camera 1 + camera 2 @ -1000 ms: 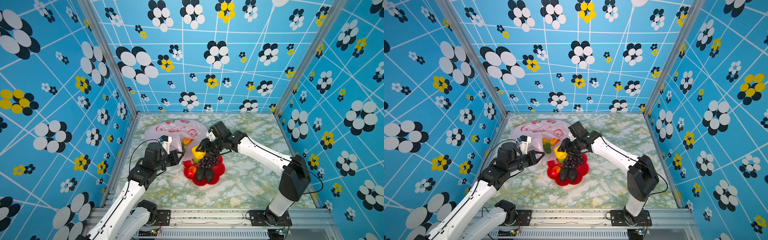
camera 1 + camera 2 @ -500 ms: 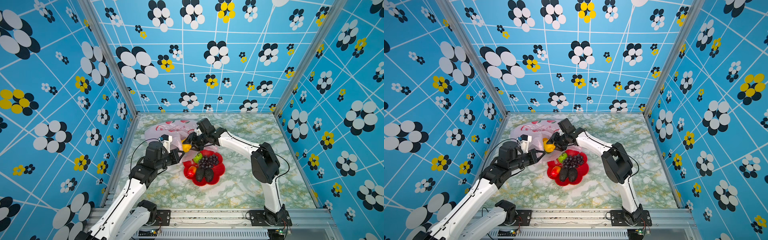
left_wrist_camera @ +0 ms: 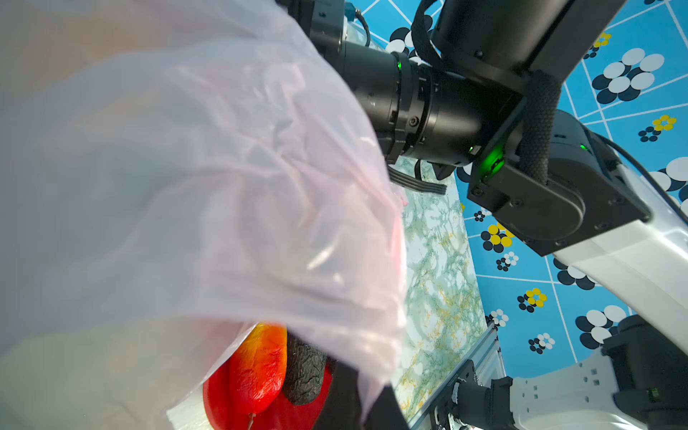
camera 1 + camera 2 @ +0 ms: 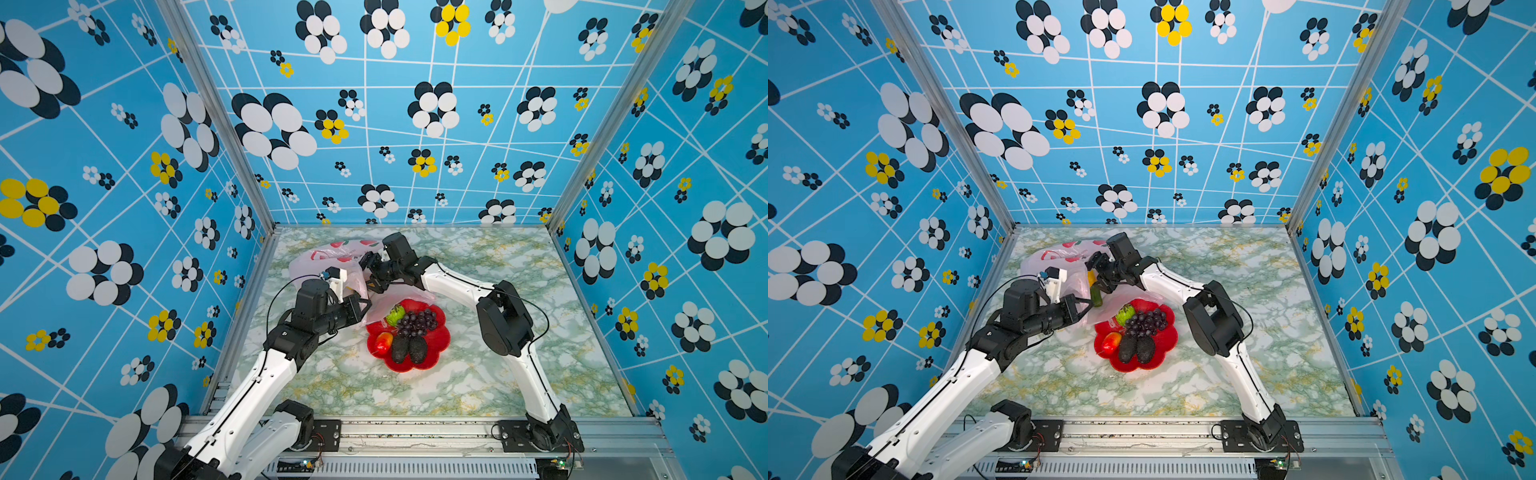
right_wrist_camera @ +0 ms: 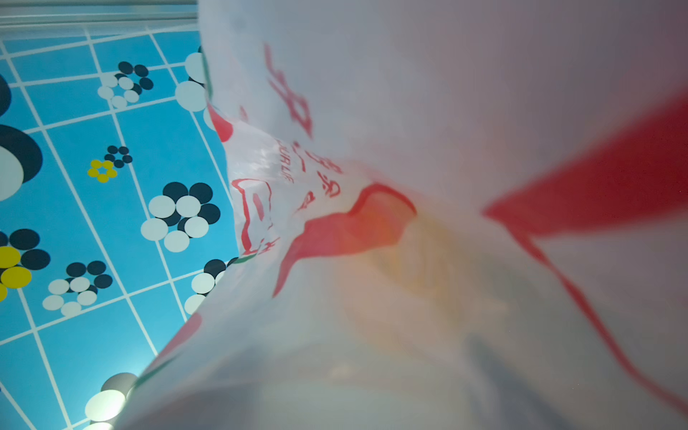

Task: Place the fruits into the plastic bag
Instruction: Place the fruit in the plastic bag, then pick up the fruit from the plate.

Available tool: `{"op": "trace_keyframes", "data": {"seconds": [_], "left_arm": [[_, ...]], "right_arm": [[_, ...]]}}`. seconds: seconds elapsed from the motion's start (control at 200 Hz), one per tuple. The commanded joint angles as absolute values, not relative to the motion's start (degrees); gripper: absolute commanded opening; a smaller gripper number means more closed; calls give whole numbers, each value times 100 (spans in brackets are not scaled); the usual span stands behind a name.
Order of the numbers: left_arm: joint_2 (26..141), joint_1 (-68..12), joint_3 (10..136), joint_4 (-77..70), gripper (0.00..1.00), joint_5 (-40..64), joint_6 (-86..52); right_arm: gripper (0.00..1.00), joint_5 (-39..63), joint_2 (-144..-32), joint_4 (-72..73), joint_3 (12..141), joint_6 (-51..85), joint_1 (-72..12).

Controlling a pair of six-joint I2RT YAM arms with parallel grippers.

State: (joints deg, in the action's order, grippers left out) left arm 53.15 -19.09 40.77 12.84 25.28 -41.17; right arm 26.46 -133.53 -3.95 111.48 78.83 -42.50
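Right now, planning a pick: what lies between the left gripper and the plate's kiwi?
Plastic bag edge separates left gripper from kiwi, in both top views.

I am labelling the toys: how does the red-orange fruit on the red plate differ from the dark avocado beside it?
Colour: the red-orange fruit is bright, shading to yellow; the avocado is almost black. Surface: in the left wrist view the fruit looks smooth and glossy, the avocado wrinkled. Length: in both top views the avocado is longer. Both lie on the red plate, outside the plastic bag.
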Motion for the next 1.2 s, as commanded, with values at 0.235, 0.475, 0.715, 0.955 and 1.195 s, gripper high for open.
{"op": "trace_keyframes", "data": {"seconds": [0.235, 0.475, 0.715, 0.955, 1.195], "left_arm": [[5028, -1911, 4171, 1377, 0, 2496, -4091], [4940, -1882, 4132, 1489, 0, 2471, -4061], [4809, -1837, 4077, 1549, 0, 2443, -4112], [4705, -1816, 4017, 1621, 0, 2458, -4123], [4597, -1802, 3886, 1685, 0, 2464, -4158]], "right_arm": [[99, 2408, -12623, -937, 11115, 6870, -4096], [99, 2081, -11494, -2296, 10472, 5578, -4087], [99, 1086, -9950, -3714, 9494, 4429, -4087], [99, -150, -8326, -4686, 8130, 3483, -4086], [99, 294, -8029, -5400, 7190, 3530, -4121]]}}
